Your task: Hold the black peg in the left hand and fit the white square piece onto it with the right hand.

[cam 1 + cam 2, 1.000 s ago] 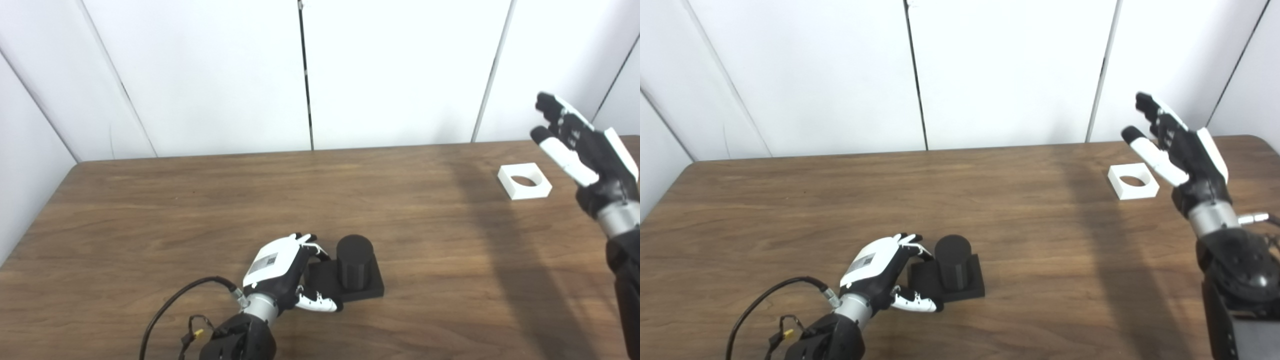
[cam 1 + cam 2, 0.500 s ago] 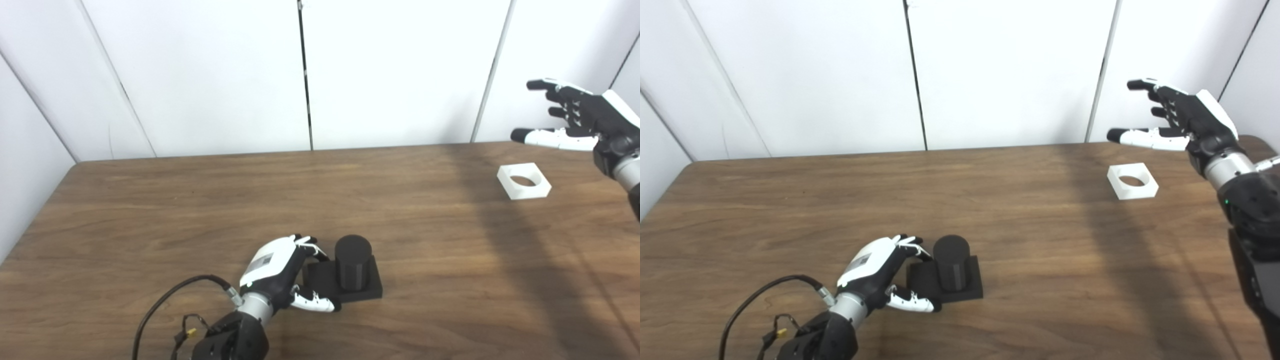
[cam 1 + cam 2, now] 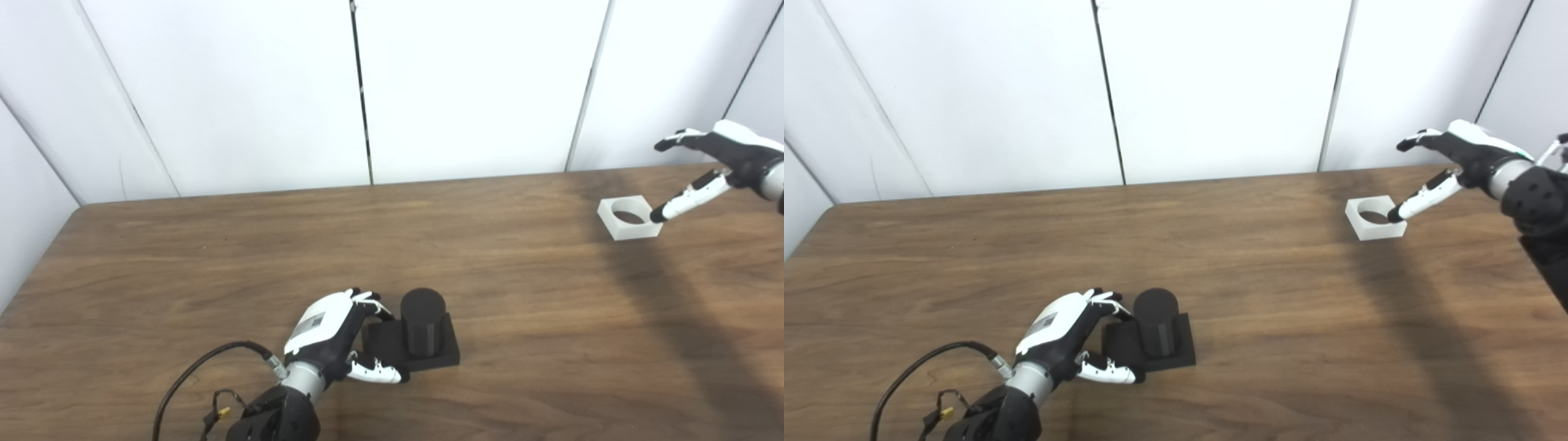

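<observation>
The black peg (image 3: 422, 320) stands upright on its square black base (image 3: 444, 352), low on the wooden table (image 3: 245, 257). My left hand (image 3: 334, 340) wraps the base's left side, thumb along the front edge and fingers at the back corner. The white square piece (image 3: 629, 217), with a round hole, lies flat at the table's far right. My right hand (image 3: 713, 165) hovers just right of it, fingers together and well apart from the thumb, thumb tip at the piece's right edge and holding nothing.
White wall panels (image 3: 478, 86) rise close behind the table's back edge. A black cable (image 3: 196, 373) loops on the table beside my left forearm. The right hand casts a dark shadow band (image 3: 667, 318) across the wood.
My right hand has dropped from high above the table and tipped forward, bringing its thumb down beside the white piece. The left hand stays on the base. The camera has shifted slightly.
</observation>
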